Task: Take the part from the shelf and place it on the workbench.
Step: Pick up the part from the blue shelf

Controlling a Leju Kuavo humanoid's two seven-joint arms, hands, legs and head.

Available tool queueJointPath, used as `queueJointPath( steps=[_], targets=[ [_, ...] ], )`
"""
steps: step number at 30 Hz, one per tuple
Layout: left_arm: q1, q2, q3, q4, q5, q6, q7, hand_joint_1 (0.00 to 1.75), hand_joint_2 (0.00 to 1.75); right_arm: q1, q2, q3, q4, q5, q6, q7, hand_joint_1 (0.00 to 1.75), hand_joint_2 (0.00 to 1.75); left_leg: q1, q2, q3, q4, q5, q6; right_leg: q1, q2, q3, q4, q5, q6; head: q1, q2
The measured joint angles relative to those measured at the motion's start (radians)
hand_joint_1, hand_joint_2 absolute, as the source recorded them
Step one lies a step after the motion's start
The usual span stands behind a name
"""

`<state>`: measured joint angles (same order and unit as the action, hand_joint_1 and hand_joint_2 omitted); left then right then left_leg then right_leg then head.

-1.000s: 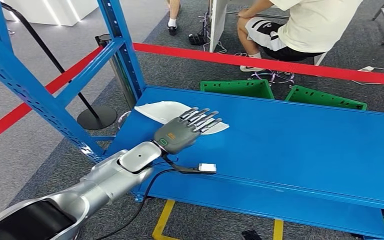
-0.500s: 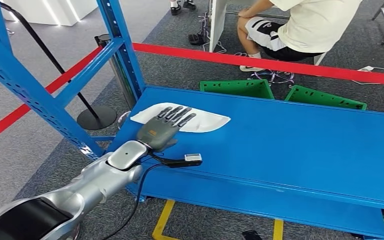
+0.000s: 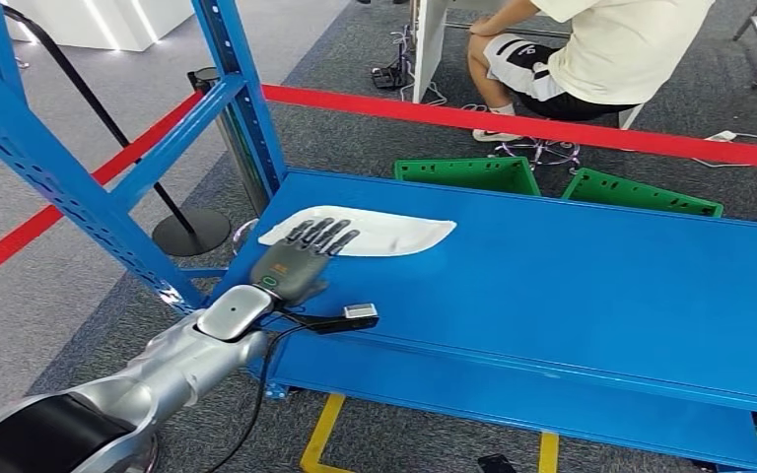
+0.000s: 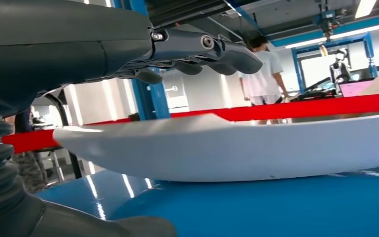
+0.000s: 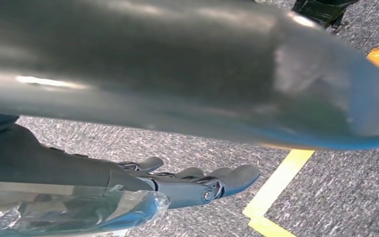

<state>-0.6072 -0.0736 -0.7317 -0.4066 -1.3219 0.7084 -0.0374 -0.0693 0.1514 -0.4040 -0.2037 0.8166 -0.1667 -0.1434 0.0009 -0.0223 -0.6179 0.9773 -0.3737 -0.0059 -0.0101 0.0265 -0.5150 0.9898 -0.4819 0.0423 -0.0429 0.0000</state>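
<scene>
The white part [image 3: 375,233] is laid flat on the blue shelf [image 3: 591,286], long axis crosswise, directly beneath the left robot hand [image 3: 301,258], whose extended fingers are held apart above its near-left end, nothing gripped.

White part [image 3: 384,234] under the dark grey fingers [image 3: 317,236] of the left hand [image 3: 296,261], glossy blue shelf [image 3: 591,286] beneath both, red barrier tape [image 3: 513,123] beyond the hand, green bins [image 3: 468,174] past the shelf's far edge, speckled grey carpet [image 5: 345,163] with a yellow line [image 5: 276,187] by the dark grey right hand [image 5: 197,182]
</scene>
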Motion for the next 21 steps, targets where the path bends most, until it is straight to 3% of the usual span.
queueJointPath(
  steps=[21],
  targets=[
    [0.004, 0.012, 0.023, 0.002, -0.018, 0.001, 0.002, 0.00, 1.75, 0.001, 0.000, 0.000, 0.000, 0.001, -0.001, -0.002, 0.00, 0.00, 0.000, 0.000, 0.001, 0.000, 0.000, 0.000, 0.000, 0.000, 0.001, 0.000, 0.000, 0.000, 0.000, 0.000]
  ],
)
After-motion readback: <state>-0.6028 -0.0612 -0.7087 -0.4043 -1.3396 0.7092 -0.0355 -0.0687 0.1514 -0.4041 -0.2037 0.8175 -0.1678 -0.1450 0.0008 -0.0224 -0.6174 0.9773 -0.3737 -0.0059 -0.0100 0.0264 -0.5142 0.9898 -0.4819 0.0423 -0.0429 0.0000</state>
